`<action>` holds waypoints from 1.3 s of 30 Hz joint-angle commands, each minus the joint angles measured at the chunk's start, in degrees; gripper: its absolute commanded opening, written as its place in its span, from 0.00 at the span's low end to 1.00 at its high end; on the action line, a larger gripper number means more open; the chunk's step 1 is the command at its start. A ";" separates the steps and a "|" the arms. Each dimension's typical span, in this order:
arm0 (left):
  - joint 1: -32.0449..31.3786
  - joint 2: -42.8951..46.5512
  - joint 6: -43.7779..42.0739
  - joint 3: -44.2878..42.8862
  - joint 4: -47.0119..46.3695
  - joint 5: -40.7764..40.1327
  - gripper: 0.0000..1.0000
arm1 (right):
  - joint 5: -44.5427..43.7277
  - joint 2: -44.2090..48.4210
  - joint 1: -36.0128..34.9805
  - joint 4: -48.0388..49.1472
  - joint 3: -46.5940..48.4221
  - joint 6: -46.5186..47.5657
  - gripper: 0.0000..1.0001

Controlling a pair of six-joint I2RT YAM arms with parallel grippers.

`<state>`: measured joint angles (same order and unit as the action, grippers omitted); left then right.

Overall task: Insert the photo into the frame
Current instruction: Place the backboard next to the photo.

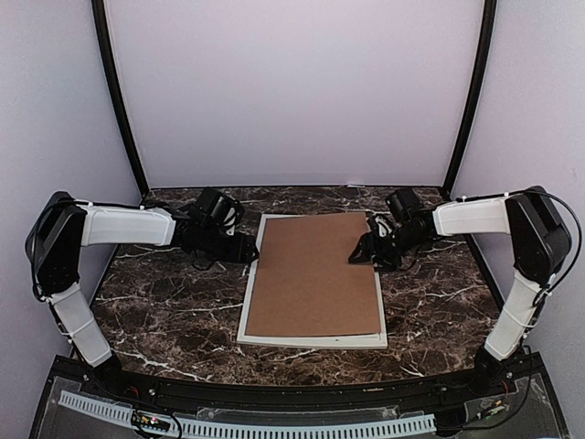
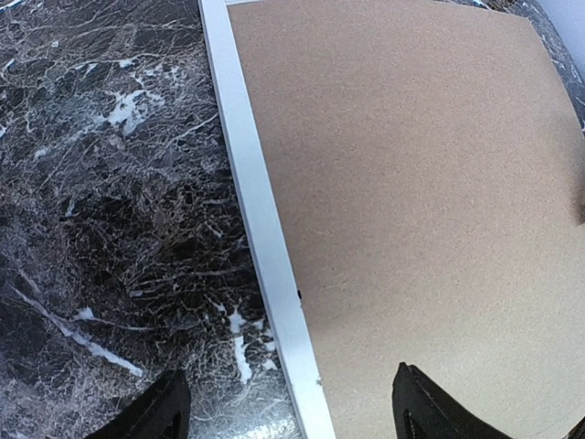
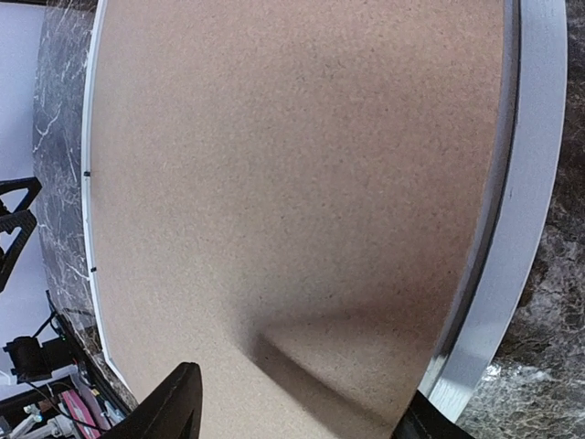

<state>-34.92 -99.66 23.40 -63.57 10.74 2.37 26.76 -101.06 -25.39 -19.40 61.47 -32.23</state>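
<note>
The photo does not show in any view; whether it already lies under the board (image 1: 315, 274) cannot be told. The frame (image 1: 311, 341) lies flat mid-table with the brown board on top of it. The board sits skewed: the frame's side rails are bare, while the board's back edge rides over the back rail toward the right, and in the right wrist view it seems to bow up along its right side with a shadowed gap beneath. The left gripper (image 1: 251, 249) is spread wide across the left rail, one finger over the table (image 1: 164, 311) and one over the board, grasping nothing. The right gripper (image 1: 359, 256) is likewise spread over the board's far right edge, with nothing between its fingers. The step in hand looks like seating the board. To do it well, nudge the board toward the front until it clears the back rail, then press down near the edges rather than the middle, keeping the frame from sliding on the smooth stone.
</note>
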 commanded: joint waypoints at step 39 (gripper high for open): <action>-0.94 -0.02 -1.57 -1.79 1.06 -0.99 0.76 | -20.32 1.96 -0.73 -7.82 3.95 6.71 0.60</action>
<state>-35.64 -100.38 23.07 -63.61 10.35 2.09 9.85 -98.45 -25.87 -27.24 65.45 -27.00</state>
